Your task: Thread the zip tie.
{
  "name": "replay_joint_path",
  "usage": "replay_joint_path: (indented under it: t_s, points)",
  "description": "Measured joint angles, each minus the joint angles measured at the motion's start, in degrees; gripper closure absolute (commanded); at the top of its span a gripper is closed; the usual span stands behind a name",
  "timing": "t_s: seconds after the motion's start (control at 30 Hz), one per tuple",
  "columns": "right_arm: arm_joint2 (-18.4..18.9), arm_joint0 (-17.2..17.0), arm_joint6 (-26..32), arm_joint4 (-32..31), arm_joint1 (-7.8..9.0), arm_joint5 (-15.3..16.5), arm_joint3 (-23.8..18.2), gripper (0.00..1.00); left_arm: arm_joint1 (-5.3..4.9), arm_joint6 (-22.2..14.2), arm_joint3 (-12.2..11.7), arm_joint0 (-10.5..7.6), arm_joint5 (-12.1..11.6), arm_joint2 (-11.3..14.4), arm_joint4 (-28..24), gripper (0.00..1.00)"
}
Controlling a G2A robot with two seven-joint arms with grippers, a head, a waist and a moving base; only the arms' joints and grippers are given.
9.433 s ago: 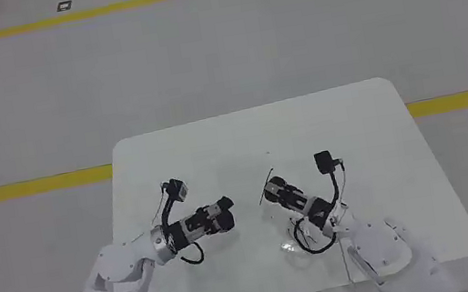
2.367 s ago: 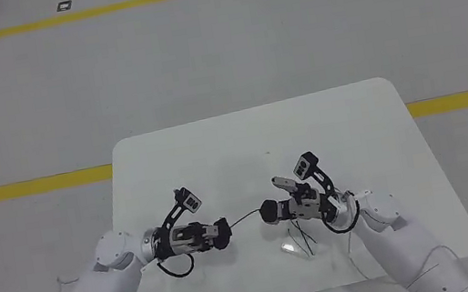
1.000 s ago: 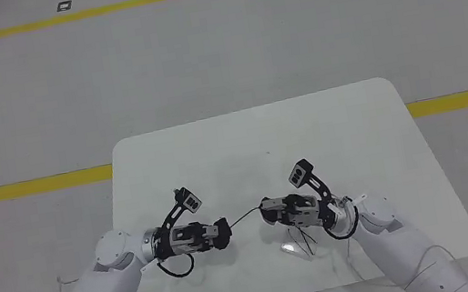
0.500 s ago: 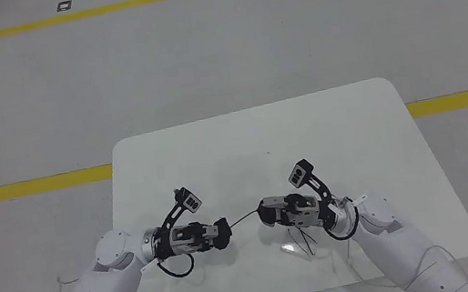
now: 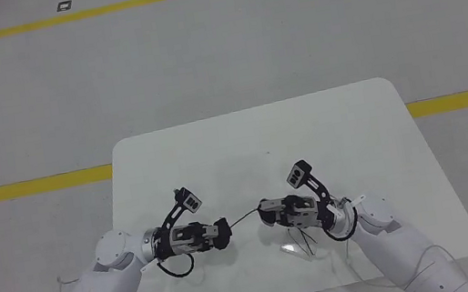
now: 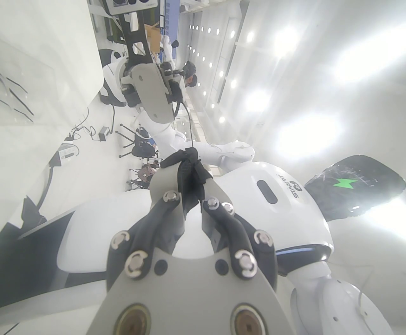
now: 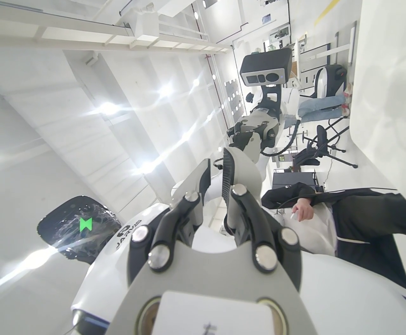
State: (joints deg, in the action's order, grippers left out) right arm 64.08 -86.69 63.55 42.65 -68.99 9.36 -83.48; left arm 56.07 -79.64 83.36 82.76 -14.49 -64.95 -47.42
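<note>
The left gripper point(image 5: 225, 227), low and left of centre in the top view, is pinched tight on one end of the zip tie point(image 5: 243, 216). The tie is a thin dark strand rising slightly rightward to the right gripper point(image 5: 263, 214), whose fingers point(image 7: 242, 173) stand narrowly apart at the tie's far end. Both are over the white table point(image 5: 351, 127). A clear packet point(image 5: 297, 247) of spare ties lies just below the right gripper.
</note>
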Motion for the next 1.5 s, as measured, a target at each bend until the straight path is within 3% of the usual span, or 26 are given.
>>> replay_joint_path:
  t_s: [0.67,0.7,0.73,1.17,1.37,1.5]
  points:
    - [0.02,-0.32,-2.07,-1.68,0.41,1.41,-0.74,1.00,0.00,0.00,0.00,0.00,0.00,0.00,0.00,0.99]
    - [0.05,-0.39,-2.32,-1.93,0.45,1.54,-0.86,1.00,0.00,0.00,0.00,0.00,0.00,0.00,0.00,0.61]
    - [0.08,-0.46,-2.47,-2.05,0.48,1.64,-0.95,1.00,0.00,0.00,0.00,0.00,0.00,0.00,0.00,0.00]
    - [2.24,-2.19,-5.20,-3.35,1.04,5.35,-3.02,1.00,0.00,0.00,0.00,0.00,0.00,0.00,0.00,0.00]
    - [4.25,-3.72,-9.40,-7.48,1.42,9.80,-5.73,1.00,0.00,0.00,0.00,0.00,0.00,0.00,0.00,0.00]
    - [4.86,-4.20,-10.96,-8.61,1.46,10.14,-7.08,1.00,0.00,0.00,0.00,0.00,0.00,0.00,0.00,0.00]
